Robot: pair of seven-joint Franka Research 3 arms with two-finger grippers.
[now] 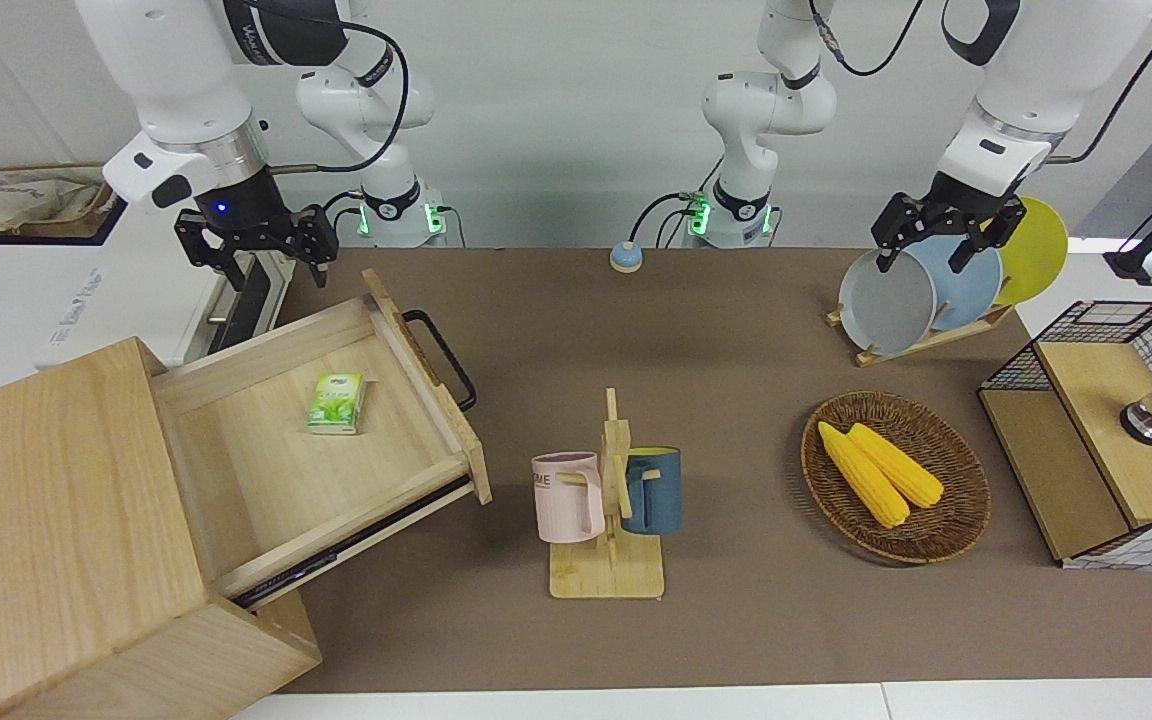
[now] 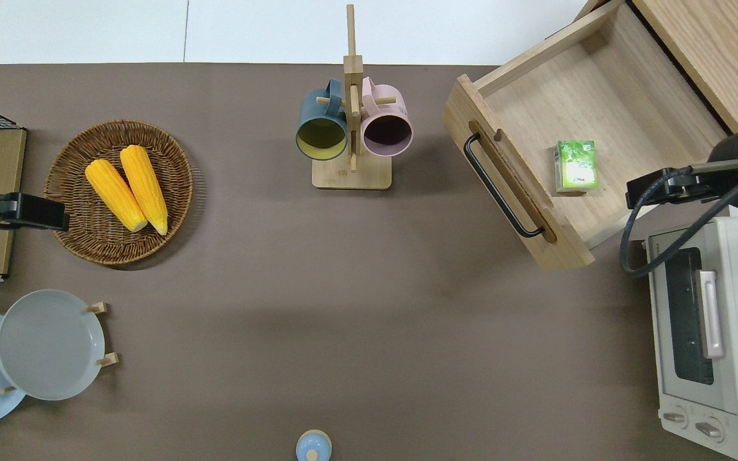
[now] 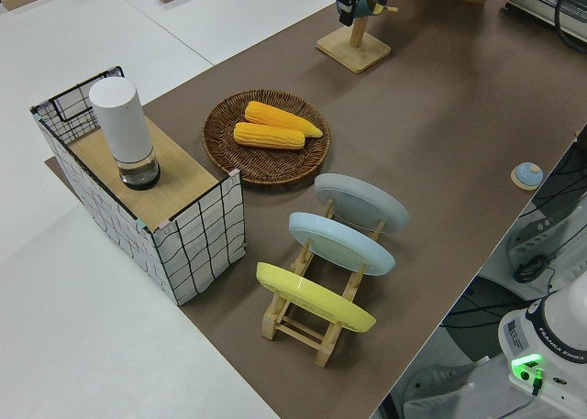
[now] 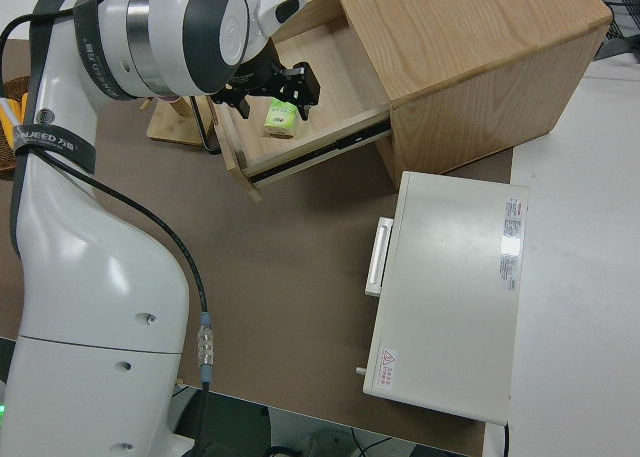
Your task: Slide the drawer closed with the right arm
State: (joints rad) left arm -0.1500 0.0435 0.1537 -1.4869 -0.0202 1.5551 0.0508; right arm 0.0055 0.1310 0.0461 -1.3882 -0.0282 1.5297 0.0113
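Note:
The drawer (image 1: 266,470) stands pulled far out of the pale-wood cabinet (image 1: 46,510). Its black bar handle (image 1: 446,360) faces the middle of the table. A green packet (image 1: 337,402) lies on the drawer floor. In the overhead view the drawer (image 2: 612,109) and handle (image 2: 500,189) show at the right arm's end. My right gripper (image 1: 258,255) is open and empty, up in the air. In the overhead view it (image 2: 641,192) is over the drawer's side wall nearer to the robots, well away from the handle. My left gripper (image 1: 921,258) is open and parked.
A white oven (image 2: 708,333) stands next to the drawer, nearer to the robots. A mug stand (image 1: 611,500) with two mugs is mid-table. A basket of corn (image 1: 894,475), a plate rack (image 1: 936,290) and a wire-and-wood box (image 1: 1106,430) are toward the left arm's end.

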